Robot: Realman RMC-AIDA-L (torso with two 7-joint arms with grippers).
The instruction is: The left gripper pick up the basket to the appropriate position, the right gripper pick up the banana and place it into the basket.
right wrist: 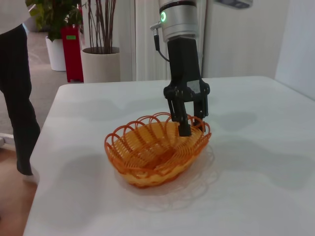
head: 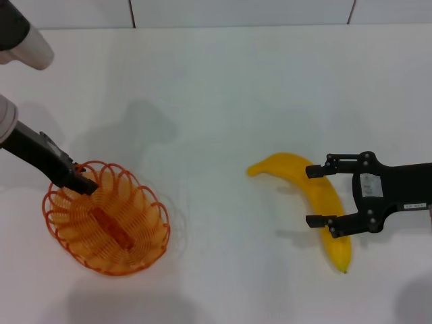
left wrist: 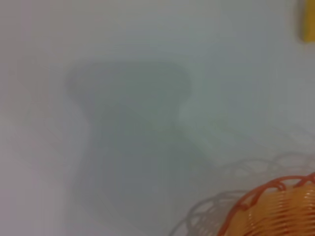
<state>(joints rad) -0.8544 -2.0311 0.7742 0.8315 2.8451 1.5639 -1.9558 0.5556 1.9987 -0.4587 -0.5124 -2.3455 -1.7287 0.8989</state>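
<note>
Head view: left pincer (head: 86,183) is closing on the basket (head: 106,226) rim; right pincer (head: 317,196), open, straddles the banana (head: 312,196).

No legible text, number or brand is to be found in any view. A small white label (head: 366,184) is carried on the right pincer (head: 320,196), and a second pale strip (head: 413,204) is seen farther back on the same arm, but nothing on either can be read. A green ring light (right wrist: 163,16) is shown on the left arm's silver cuff, without lettering.
</note>
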